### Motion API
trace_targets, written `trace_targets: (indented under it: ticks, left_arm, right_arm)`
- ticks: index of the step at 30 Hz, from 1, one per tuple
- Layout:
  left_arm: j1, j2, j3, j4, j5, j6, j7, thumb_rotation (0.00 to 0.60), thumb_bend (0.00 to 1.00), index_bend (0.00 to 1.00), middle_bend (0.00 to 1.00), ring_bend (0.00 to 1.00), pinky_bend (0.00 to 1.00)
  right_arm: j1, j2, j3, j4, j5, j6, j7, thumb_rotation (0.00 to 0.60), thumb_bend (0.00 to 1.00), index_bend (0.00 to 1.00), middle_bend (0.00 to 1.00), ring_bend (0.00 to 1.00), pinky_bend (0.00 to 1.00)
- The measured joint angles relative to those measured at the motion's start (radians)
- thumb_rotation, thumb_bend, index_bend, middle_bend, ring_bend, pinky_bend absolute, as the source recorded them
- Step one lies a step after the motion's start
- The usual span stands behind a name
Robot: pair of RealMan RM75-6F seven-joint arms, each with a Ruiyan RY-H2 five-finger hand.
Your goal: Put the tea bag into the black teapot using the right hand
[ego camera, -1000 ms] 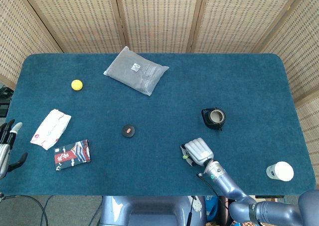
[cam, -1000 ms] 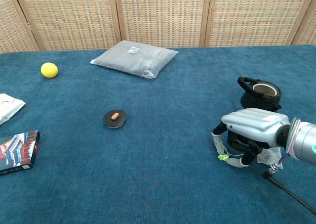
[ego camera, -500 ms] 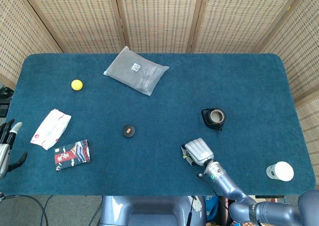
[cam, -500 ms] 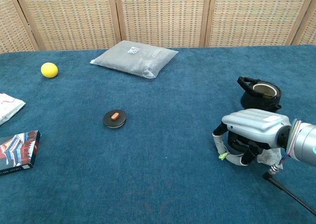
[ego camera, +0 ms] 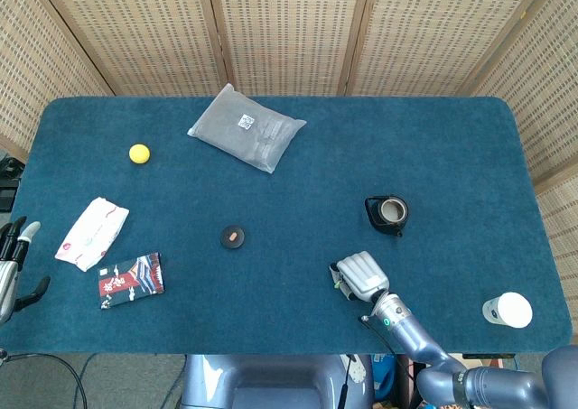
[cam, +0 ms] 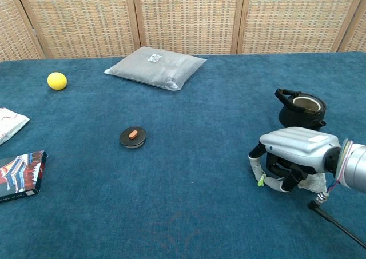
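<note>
the right hand [cam: 291, 156] curled over the tea bag [cam: 311, 182] on the table, near the black teapot [cam: 301, 108]; firm hold unconfirmed. the bag looked light and limp; pinch its edge.

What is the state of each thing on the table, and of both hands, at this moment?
black teapot: upright, lid off, open at the top.
teapot lid: lying on the cloth, apart from the pot.
tea bag: on the cloth under the right hand, not lifted.
right hand: palm down, fingers curled over the tea bag.
left hand: at the table's edge, holding nothing.
white cup: upright.
</note>
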Motion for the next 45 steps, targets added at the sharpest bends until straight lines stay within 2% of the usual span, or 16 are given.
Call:
trace_targets:
  ticks: [13, 29, 45]
  left_arm:
    - [0.004, 0.003, 0.004, -0.004, 0.002, 0.000, -0.001, 0.600, 0.34, 0.00, 0.00, 0.00, 0.00]
    - [0.002, 0.002, 0.007, -0.015, 0.013, 0.001, 0.008, 0.600, 0.34, 0.00, 0.00, 0.00, 0.00]
    - [0.010, 0.005, 0.010, -0.021, 0.011, 0.009, 0.013, 0.600, 0.34, 0.00, 0.00, 0.00, 0.00]
  right_arm:
    - [-0.008, 0.030, 0.010, -0.038, -0.018, 0.032, 0.006, 0.600, 0.65, 0.59, 0.95, 0.89, 0.93]
    - [-0.012, 0.225, 0.108, -0.192, -0.016, 0.112, 0.028, 0.600, 0.66, 0.59, 0.95, 0.89, 0.93]
    - [-0.012, 0.376, 0.180, -0.257, 0.027, 0.129, 0.100, 0.600, 0.67, 0.60, 0.95, 0.89, 0.93]
